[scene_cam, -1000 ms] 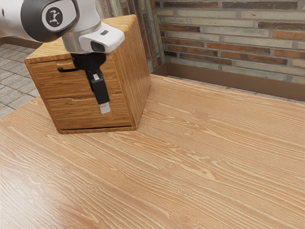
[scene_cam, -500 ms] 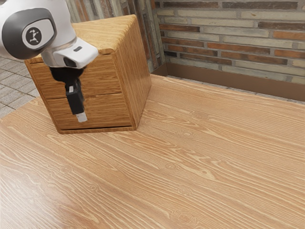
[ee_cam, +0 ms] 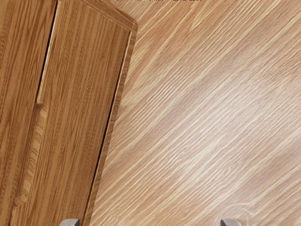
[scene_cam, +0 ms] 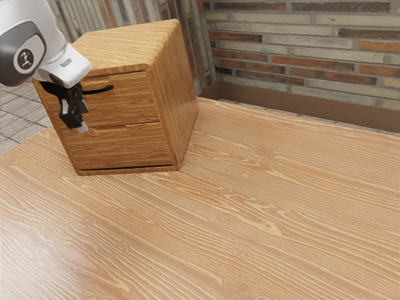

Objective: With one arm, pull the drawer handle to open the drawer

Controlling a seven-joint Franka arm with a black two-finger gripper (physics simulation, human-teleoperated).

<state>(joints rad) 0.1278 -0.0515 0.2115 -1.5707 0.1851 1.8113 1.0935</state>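
Wood table [scene_cam: 262, 206], tool [scene_cam: 78, 124] beside drawer handle [scene_cam: 100, 90]

Arm [scene_cam: 25, 47] bent over, jaws ptg down & wide apart.

Robot arm [scene_cam: 24, 45] swung toward exterior view's left, across front of cabinet [scene_cam: 172, 94]. Black gripper [scene_cam: 79, 122] travelled from before middle of drawer fronts, past left part of lower drawer [scene_cam: 122, 147], to cabinet's left front edge. Its tip rose from lower drawer's level to about seam between drawers. Black handle [scene_cam: 100, 90] of upper drawer [scene_cam: 128, 103], partly covered one second ago and hidden half a second ago, came clear, just right of gripper in exterior view. White hand housing [scene_cam: 64, 67] slid off cabinet's top front.
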